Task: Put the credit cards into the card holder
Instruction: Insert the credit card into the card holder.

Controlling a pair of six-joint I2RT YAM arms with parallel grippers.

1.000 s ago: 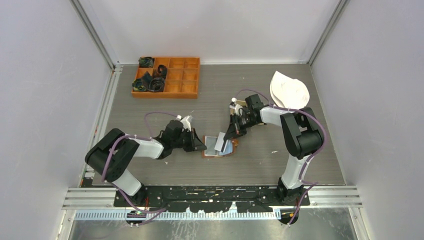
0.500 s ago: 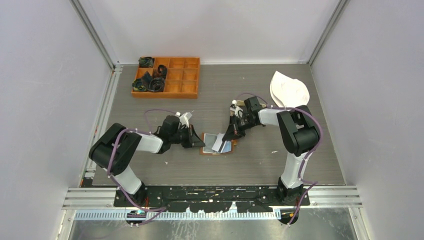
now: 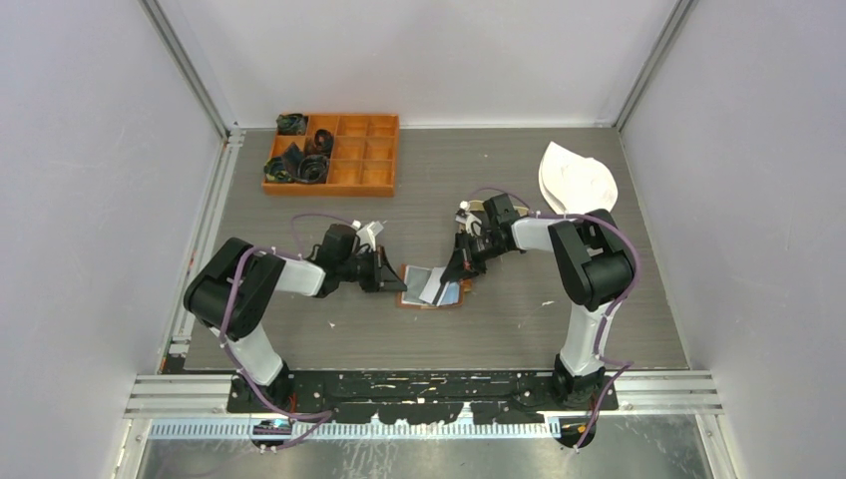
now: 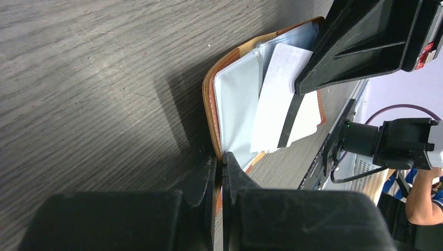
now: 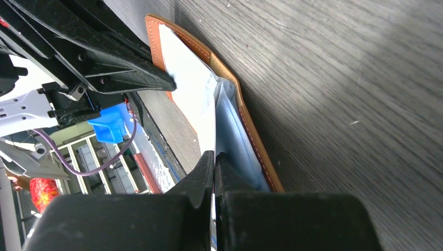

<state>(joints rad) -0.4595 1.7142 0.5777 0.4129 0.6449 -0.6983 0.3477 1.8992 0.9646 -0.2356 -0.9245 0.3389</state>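
The card holder [image 3: 416, 299] lies open on the table, brown leather with clear inner pockets. My left gripper [image 3: 401, 284] is shut on its left edge; in the left wrist view the left gripper [image 4: 220, 159] pinches the brown rim of the card holder [image 4: 211, 104]. My right gripper [image 3: 451, 276] is shut on a white credit card [image 3: 435, 286] that leans over the open pockets. In the right wrist view the right gripper [image 5: 214, 157] holds the white credit card [image 5: 190, 94] by its edge, next to the card holder's stitched rim [image 5: 251, 130]. No other cards show.
An orange compartment box [image 3: 332, 153] with dark items in its left cells stands at the back left. A pale oval tray [image 3: 577, 180] lies at the back right. Small white scraps [image 3: 546, 303] lie to the right of the card holder.
The left gripper and the card holder have shifted slightly toward the far side, and the left arm's elbow has swung inward. Both grips are unchanged.
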